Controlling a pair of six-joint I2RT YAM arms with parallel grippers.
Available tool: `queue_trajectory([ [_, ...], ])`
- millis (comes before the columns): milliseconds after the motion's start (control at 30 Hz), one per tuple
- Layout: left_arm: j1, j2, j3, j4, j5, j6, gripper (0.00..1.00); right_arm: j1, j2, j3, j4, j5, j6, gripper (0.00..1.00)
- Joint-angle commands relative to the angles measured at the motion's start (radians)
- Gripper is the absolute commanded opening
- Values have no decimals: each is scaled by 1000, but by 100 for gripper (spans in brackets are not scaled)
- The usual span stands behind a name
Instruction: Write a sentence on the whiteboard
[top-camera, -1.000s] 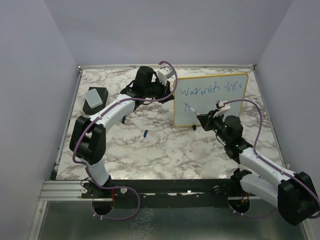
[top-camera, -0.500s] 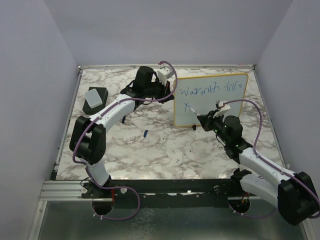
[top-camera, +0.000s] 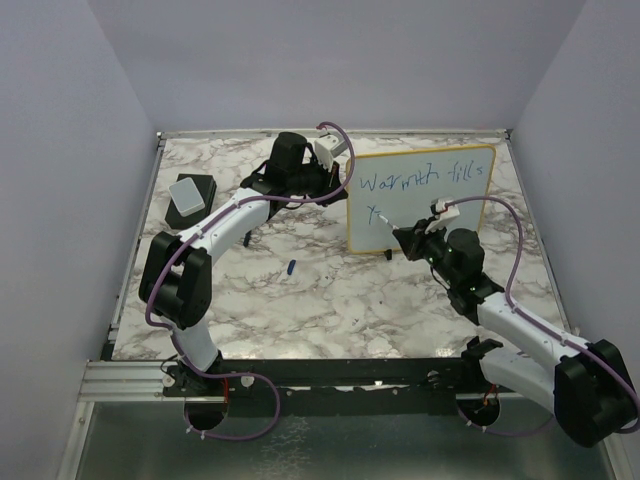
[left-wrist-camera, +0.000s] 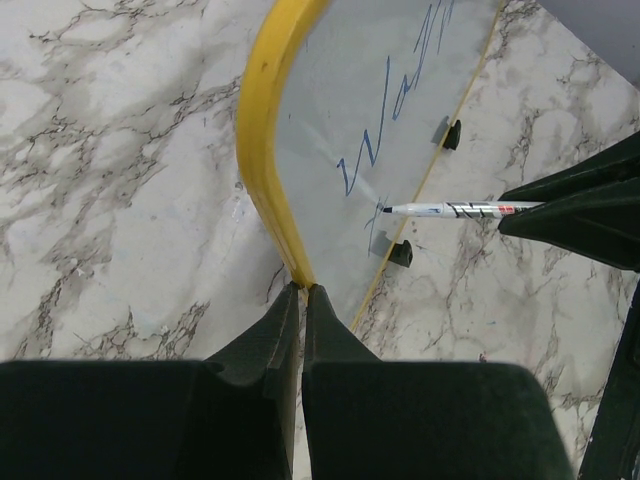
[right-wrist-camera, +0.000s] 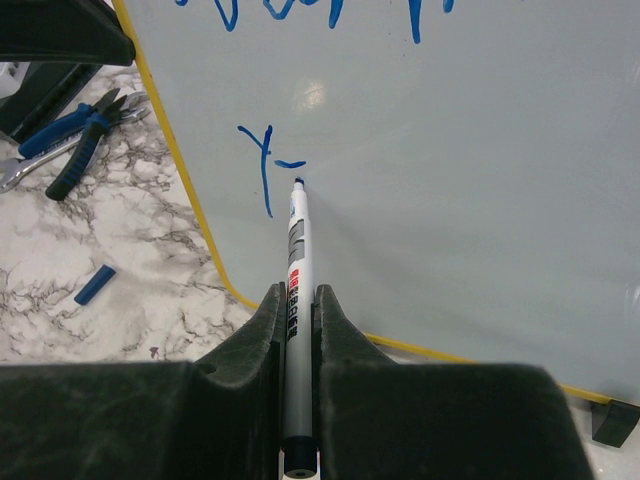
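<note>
the whiteboard stands on the marble table, the left gripper pinched shut on its yellow frame at the left edge. on it the sentence reads "warmth fills", with "y-" below. the right gripper clamps a marker, tip at the board just right of that dash

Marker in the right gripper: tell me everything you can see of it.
The marker is a slim white pen with grey-black print, a red mark and a blue tip, uncapped. The right gripper is shut on its rear half. Its tip sits at the whiteboard, just under a short blue dash beside the "y"; actual contact looks likely, not certain.
</note>
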Motion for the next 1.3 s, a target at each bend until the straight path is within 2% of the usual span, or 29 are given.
queue_trajectory([
  [0, -5, 3, 18, -15, 16, 11, 0, -3, 26, 39, 38, 1, -18, 1],
  [933, -6, 1, 19, -15, 15, 11, 0, -2, 9, -13, -42, -10, -4, 1],
  [1267, -6, -1, 19, -14, 15, 12, 0, -2, -8, -12, -60, 38, -5, 1],
])
